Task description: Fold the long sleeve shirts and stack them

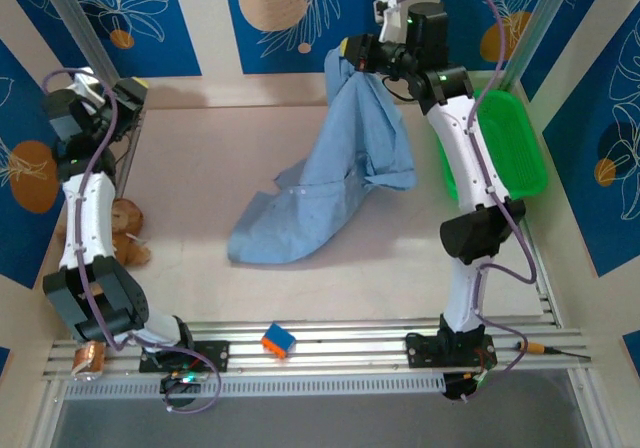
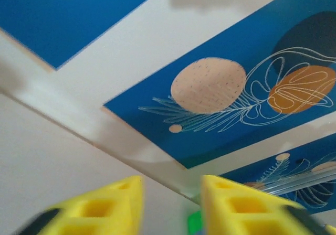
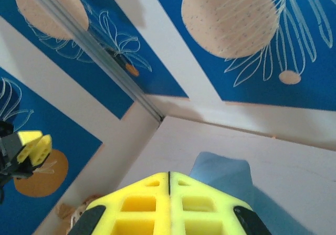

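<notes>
Table [image 1: 200, 168] bears the lower part of the light blue long sleeve shirt [image 1: 330, 183], its top held high in the right gripper [image 1: 352, 53], pinched closed on it; limp, light cloth, likely best caught at a free corner; left gripper [image 1: 135, 90] hangs parted, empty

My right hand [image 1: 350, 56] is clamped on the upper edge of the light blue long sleeve shirt [image 1: 335, 168], which hangs unfolded. It drapes down in creases, its lower part spread rumpled on the tabletop [image 1: 200, 158].

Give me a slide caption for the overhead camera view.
Right gripper holds the light blue shirt up, its tail draped on the table.
</notes>
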